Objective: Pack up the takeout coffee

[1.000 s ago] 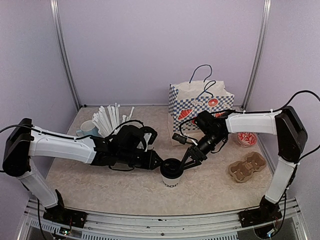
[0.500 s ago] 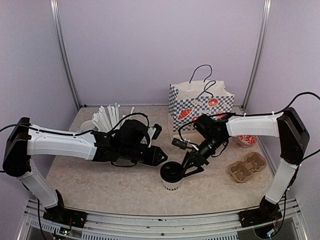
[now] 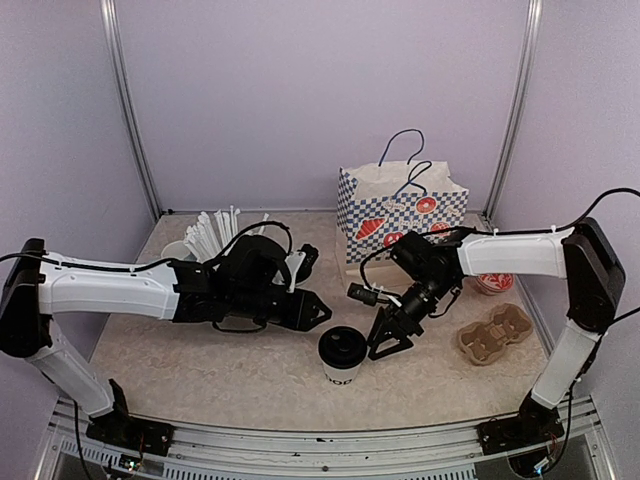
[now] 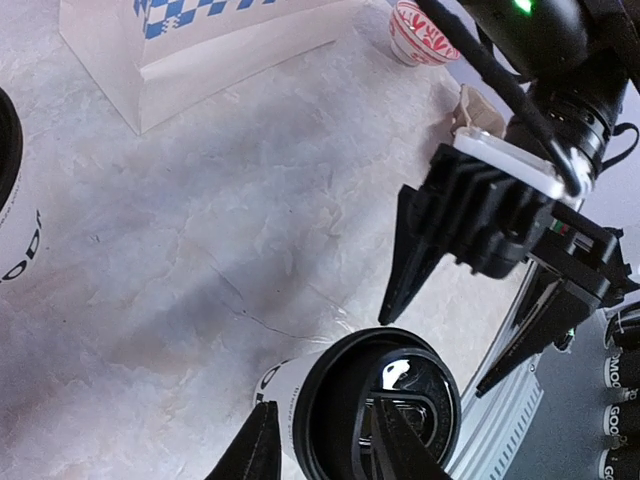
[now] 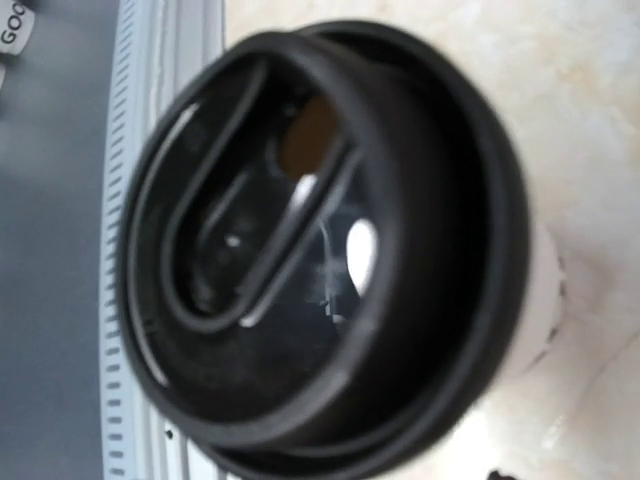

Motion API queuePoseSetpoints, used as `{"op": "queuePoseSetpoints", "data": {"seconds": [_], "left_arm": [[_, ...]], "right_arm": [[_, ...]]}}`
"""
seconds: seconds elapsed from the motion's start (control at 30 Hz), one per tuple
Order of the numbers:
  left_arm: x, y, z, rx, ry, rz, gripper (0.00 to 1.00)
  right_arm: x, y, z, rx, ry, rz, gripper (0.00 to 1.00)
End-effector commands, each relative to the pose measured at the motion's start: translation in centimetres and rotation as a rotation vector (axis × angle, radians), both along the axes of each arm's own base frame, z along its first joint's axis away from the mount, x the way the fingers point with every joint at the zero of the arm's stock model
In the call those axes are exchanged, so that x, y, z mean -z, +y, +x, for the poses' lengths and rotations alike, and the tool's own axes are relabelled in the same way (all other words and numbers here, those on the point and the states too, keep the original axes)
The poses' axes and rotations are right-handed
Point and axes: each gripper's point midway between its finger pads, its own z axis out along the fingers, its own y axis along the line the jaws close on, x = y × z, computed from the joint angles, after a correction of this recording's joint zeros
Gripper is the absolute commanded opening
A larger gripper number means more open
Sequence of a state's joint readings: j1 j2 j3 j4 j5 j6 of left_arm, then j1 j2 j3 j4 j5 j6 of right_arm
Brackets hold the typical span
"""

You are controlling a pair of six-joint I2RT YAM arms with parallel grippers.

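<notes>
Right hand (image 3: 388,346), left hand (image 3: 321,312) both released, empty; lidded paper cup (image 3: 342,360) upright just beside.

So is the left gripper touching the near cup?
Apart. The top view shows a strip of table between the left gripper and the near cup.

Cup at the near middle, a gripper on either side

The lidded cup (image 3: 341,358) stands on the table (image 3: 200,370) near its front edge, about midway across. The left gripper (image 3: 322,313) hangs just behind it to the left, and the right gripper (image 3: 387,348) is just beside it on the right. The paper bag (image 3: 400,215) stands behind the right gripper. The cup carrier (image 3: 495,333) lies well to the cup's right, with a small tub (image 3: 492,280) behind it. At the back left, the straw holder (image 3: 215,240) stands beside a mug (image 3: 176,252).
</notes>
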State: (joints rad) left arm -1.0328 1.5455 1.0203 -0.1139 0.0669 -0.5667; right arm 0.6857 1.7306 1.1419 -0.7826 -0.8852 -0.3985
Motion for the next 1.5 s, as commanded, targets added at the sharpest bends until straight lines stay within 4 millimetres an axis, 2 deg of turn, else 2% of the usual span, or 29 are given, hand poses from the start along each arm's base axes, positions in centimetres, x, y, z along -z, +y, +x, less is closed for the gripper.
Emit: {"op": "queuePoseSetpoints", "data": {"seconds": [0.0, 0.33, 0.5, 0.67, 0.83, 0.93, 1.0, 1.07, 1.13, 1.2, 1.3, 1.47], "left_arm": [[-0.5, -0.8, -1.5, 0.077, 0.003, -0.033, 0.32], [2.3, -1.8, -2.0, 0.116, 0.037, 0.020, 0.31], [4.0, -1.6, -2.2, 0.126, 0.060, 0.057, 0.26], [5.9, -1.2, -2.6, 0.131, 0.090, 0.094, 0.20], [7.1, -0.7, -2.9, 0.127, 0.112, 0.120, 0.18], [7.5, -0.5, -2.8, 0.121, 0.114, 0.133, 0.17], [7.6, -0.4, -2.6, 0.115, 0.110, 0.139, 0.17], [7.6, -0.4, -2.5, 0.114, 0.104, 0.143, 0.17], [7.3, -0.6, -2.4, 0.116, 0.090, 0.137, 0.18], [6.4, -0.9, -2.0, 0.115, 0.063, 0.120, 0.18], [4.4, -1.6, -1.3, 0.119, 0.014, 0.089, 0.20], [0.9, -2.9, -0.8, 0.141, -0.061, 0.031, 0.27]], "right_arm": [[-0.3, 0.2, 0.7, 0.021, 0.010, 0.009, 0.70], [0.0, 0.8, 0.8, 0.007, 0.057, 0.018, 0.75], [1.3, 1.0, 1.5, 0.033, 0.067, -0.024, 0.72], [3.7, 0.6, 2.1, 0.070, 0.074, -0.110, 0.70], [8.4, -1.3, 3.5, 0.152, 0.038, -0.307, 0.66], [9.9, -1.9, 3.1, 0.152, 0.055, -0.356, 0.62], [9.2, -1.4, 2.8, 0.129, 0.057, -0.323, 0.59], [6.7, -0.2, 1.8, 0.082, 0.103, -0.209, 0.58], [3.9, 0.7, 0.5, 0.030, 0.136, -0.088, 0.64], [1.8, 1.2, -0.4, -0.005, 0.135, -0.013, 0.71], [0.4, 1.2, -1.5, -0.039, 0.133, 0.039, 0.78], [-0.3, 1.4, -2.4, -0.071, 0.145, 0.072, 0.80]]}}
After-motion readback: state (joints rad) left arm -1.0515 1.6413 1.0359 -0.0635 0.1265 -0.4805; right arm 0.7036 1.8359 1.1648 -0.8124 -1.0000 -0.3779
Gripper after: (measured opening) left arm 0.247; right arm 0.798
